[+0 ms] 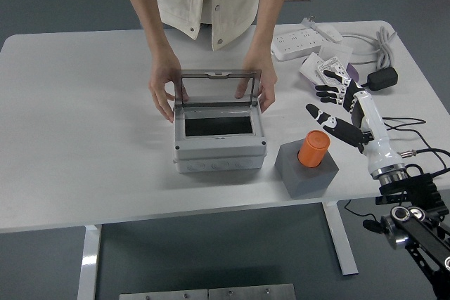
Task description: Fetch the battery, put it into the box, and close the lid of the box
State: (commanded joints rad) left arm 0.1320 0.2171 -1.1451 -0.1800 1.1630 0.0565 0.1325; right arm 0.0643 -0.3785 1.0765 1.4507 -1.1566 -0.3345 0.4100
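Right arm: comes in from the lower right corner, black links low, white forearm angled up and to the left over the counter (84,138).
Right hand (339,107): raised above the counter, palm turned left, fingers (328,90) spread and relaxed, thumb stretched out to the left; it grasps nothing.
Left arm: out of view.
Person's hands: both at the far side, fingers pointing down, one left (164,89), one right (259,86).
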